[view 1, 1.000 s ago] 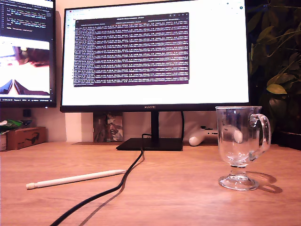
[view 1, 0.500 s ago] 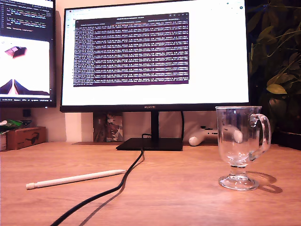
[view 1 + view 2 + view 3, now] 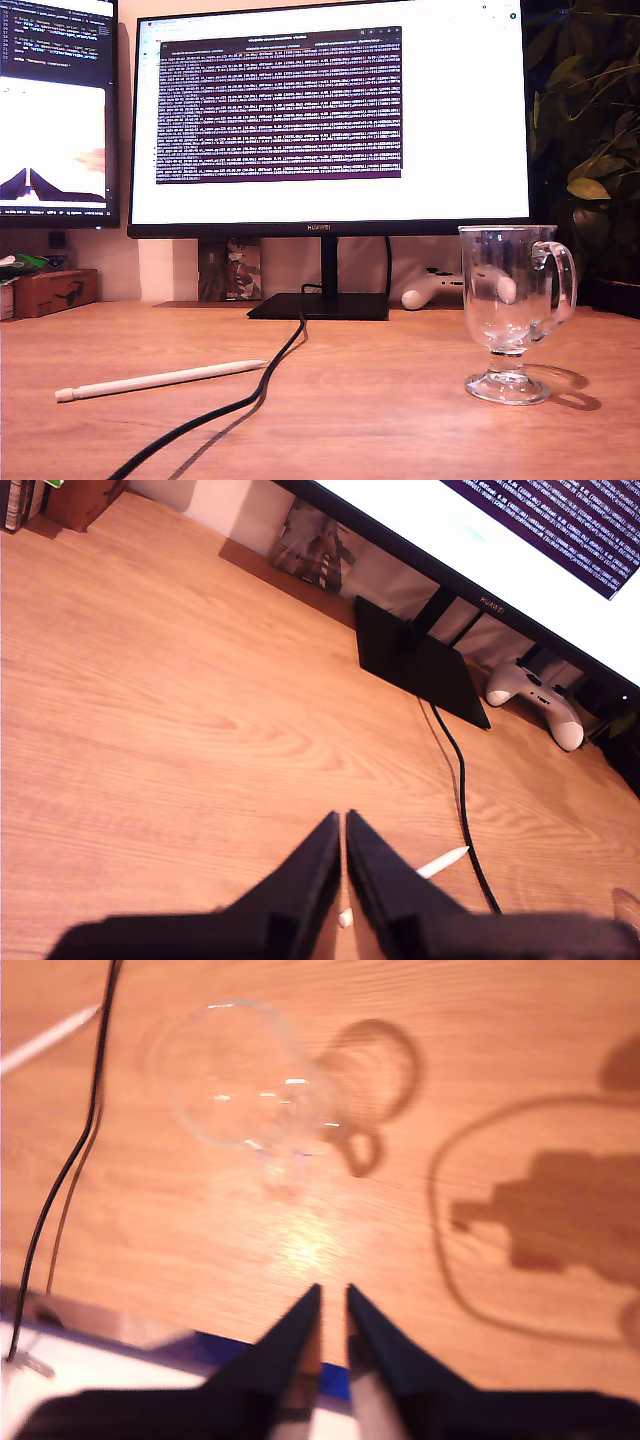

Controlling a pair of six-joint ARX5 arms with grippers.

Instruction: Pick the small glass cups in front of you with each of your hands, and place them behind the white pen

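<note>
With fingers nearly together, my second gripper (image 3: pixel 330 1305) above the glass cup (image 3: pixel 250 1075) can topple it; my first gripper (image 3: pixel 343 830), equally closed, hovers near the white pen (image 3: pixel 440 862).

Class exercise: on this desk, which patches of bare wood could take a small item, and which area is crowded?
Free: the wood between the slim white pen and the black monitor base, and between the black cable and the clear glass mug. Crowded: behind the base, by the white game controller.

Clear glass cup (image 3: pixel 512 305); white pen (image 3: pixel 160 379); black cable (image 3: pixel 245 398); wood-grain orange desk (image 3: pixel 380 440).
</note>
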